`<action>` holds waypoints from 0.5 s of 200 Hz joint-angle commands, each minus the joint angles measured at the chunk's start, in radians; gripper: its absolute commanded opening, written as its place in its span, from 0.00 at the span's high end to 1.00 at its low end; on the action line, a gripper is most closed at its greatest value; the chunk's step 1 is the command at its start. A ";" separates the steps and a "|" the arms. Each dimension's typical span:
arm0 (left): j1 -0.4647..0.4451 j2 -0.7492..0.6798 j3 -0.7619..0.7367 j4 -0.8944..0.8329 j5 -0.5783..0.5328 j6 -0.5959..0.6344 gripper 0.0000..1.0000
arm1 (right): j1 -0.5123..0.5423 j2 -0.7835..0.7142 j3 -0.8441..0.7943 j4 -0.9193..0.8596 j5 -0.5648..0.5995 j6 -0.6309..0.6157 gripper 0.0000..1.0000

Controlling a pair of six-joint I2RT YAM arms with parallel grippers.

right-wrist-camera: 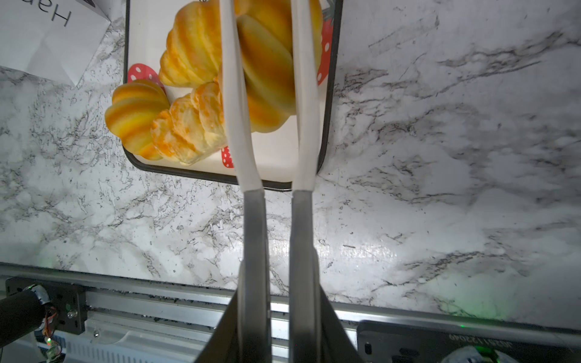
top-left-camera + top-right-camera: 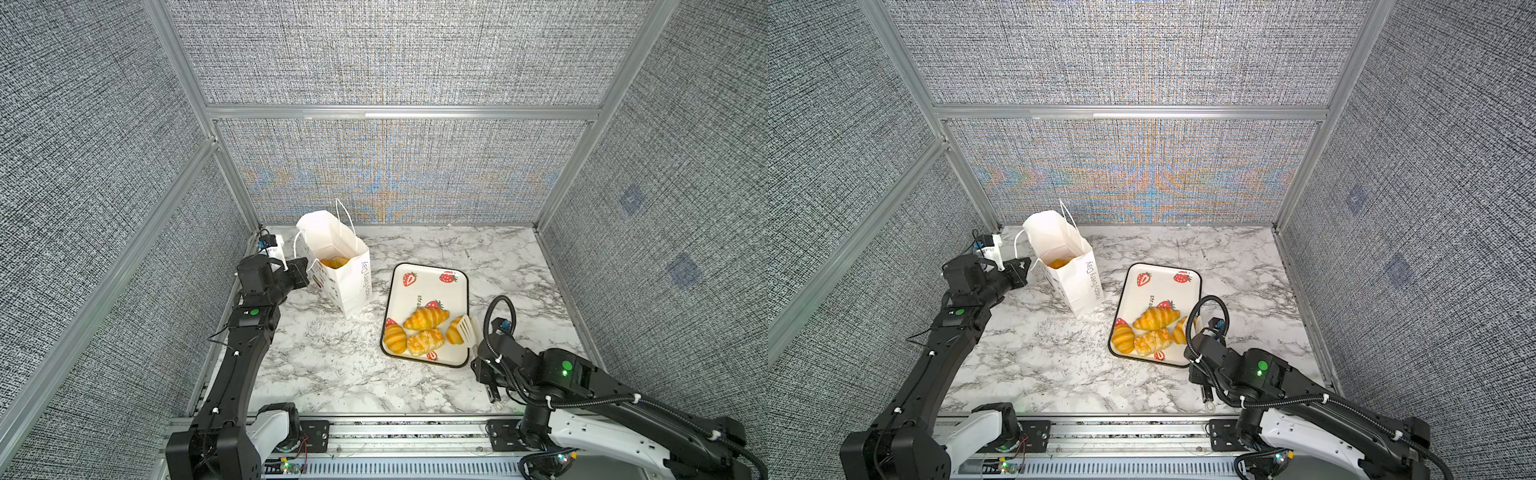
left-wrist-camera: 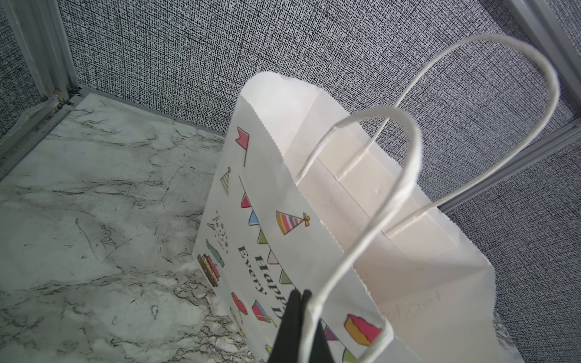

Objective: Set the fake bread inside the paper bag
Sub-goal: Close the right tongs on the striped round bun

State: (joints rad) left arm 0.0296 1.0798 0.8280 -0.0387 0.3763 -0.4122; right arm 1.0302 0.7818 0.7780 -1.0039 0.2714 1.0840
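White tongs (image 1: 234,94) (slotted heads, grey handles) are squeezed in the right tool (image 1: 279,327), their arms pinching one ridged roll (image 1: 267,72) near the tray's (image 2: 428,282) right rim. Three more pieces of fake bread (image 2: 426,318) lie beside it on the tray. Another piece shows inside the paper bag (image 2: 349,286), which stands on the marble surface (image 2: 324,374). The left tool (image 3: 300,295) is clamped shut at the bag's near cord handle (image 3: 405,176).

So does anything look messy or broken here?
Nothing is spilled or broken. The one unusual sight: the left gripper pinches the paper bag by its cord handle, and the right gripper squeezes white tongs around one ridged bread roll on the strawberry tray.
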 commanded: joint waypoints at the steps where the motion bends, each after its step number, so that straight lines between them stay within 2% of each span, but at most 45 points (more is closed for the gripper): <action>1: -0.001 0.000 -0.003 0.016 0.004 0.009 1.00 | -0.014 0.027 0.028 0.040 0.040 -0.052 0.71; 100: -0.001 0.001 -0.002 0.016 0.005 0.009 1.00 | -0.083 0.237 0.218 0.274 -0.017 -0.290 0.72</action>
State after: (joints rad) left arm 0.0288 1.0798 0.8280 -0.0387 0.3763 -0.4122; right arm 0.9543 0.9878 0.9516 -0.8345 0.2584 0.8692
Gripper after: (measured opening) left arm 0.052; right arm 0.286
